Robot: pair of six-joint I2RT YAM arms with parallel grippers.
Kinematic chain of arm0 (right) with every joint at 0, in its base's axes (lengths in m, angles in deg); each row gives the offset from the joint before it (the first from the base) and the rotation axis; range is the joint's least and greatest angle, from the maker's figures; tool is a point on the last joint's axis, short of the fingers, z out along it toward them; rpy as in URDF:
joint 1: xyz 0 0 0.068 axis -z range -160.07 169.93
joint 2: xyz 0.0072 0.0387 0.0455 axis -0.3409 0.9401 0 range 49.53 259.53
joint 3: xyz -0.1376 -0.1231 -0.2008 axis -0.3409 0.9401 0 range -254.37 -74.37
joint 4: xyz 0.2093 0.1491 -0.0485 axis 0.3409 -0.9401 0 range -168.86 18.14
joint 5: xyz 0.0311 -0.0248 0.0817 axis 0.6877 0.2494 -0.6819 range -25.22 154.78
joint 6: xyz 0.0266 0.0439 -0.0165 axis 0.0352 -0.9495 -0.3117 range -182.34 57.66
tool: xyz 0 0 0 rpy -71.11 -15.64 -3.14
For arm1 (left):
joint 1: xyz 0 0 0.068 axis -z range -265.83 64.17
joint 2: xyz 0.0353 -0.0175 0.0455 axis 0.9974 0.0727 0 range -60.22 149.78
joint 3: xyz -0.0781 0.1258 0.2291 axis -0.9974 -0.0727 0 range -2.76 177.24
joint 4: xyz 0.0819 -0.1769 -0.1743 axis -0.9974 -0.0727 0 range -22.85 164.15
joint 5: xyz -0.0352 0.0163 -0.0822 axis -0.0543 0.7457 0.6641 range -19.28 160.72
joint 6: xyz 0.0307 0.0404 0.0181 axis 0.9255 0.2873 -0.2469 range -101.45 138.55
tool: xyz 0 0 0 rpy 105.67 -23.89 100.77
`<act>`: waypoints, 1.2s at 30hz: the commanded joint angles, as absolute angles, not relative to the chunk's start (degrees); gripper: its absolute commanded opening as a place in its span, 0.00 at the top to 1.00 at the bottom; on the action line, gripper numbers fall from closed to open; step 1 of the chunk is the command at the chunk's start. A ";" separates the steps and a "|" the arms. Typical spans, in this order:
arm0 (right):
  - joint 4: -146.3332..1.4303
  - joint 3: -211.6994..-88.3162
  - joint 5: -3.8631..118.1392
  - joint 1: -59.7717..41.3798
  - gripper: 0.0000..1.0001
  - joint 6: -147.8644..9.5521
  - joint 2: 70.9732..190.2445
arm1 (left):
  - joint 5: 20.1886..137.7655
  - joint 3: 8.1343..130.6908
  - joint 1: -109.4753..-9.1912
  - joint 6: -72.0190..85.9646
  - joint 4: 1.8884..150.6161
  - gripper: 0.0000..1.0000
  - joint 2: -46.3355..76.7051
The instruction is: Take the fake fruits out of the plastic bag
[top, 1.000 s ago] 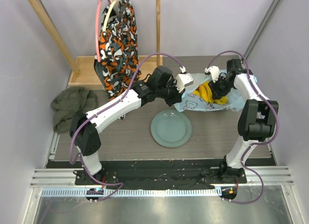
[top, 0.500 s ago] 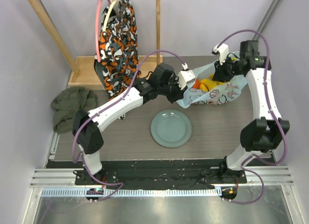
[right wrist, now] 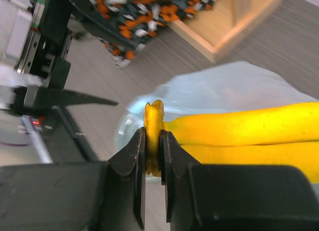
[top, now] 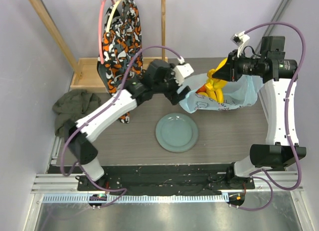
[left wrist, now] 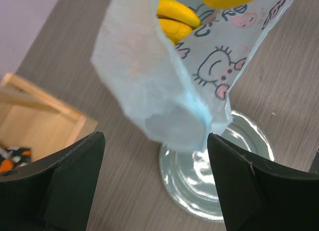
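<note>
Pinching the banana bunch (top: pixel 215 84) by its thin stem stub with the right fingers (right wrist: pixel 133 159), shut narrow on that stub alone, high over the far right of the bench (top: pixel 224 136). Hanging the bunch up out of the plastic bag (top: pixel 238 96), above the open mouth, with other bananas still down inside, beside at least one orange fruit (top: pixel 201 90). Holding the left fingers (left wrist: pixel 70 186) spread wide and gripping nothing, with a loose flap of the bag drooping between them above the plate (top: pixel 176 132).

Could lose the bunch: glossy plastic, a small hold, a heavy load swinging below, so likely to twist or slip free on any jerk. Could drag the bag up as well, with nothing pinning it down and crinkly film apt to cling to the bananas. Could then tip the other fruit out and send it rolling across the bench, perhaps over the edge. Could also snag or tear the flap on closing the left fingers carelessly, or miss it and grab air. Probably safer to take hold of the bag's rim before lifting higher.
</note>
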State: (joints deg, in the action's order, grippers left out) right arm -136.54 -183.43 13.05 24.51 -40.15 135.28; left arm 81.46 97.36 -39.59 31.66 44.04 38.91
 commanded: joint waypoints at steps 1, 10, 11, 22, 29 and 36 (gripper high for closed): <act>-134.61 -189.24 0.36 22.75 0.93 -57.38 133.20 | 80.99 94.46 -45.99 32.88 41.98 0.12 23.99; -143.63 -189.76 9.11 -1.39 0.99 -52.52 136.52 | 83.63 91.03 -59.27 39.56 38.99 0.12 12.21; -145.23 -190.38 10.36 -3.69 0.99 -50.76 137.58 | 83.81 90.41 -60.25 39.56 38.99 0.12 10.63; -150.19 -187.87 39.62 -27.08 0.99 -43.71 150.86 | 90.05 82.85 -70.53 34.90 39.61 0.12 -1.33; -148.06 -181.43 62.74 -32.98 0.99 -45.82 157.01 | 91.72 77.67 -74.32 33.93 41.36 0.12 -6.87; -148.59 -173.71 68.47 -32.98 0.99 -45.56 161.94 | 91.81 74.33 -76.87 34.19 41.80 0.12 -10.21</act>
State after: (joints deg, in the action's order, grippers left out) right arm -147.56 -177.83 60.59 -33.21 -44.93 161.27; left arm 90.44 75.39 -75.72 34.96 39.36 -9.00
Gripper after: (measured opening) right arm 0.180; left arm 0.882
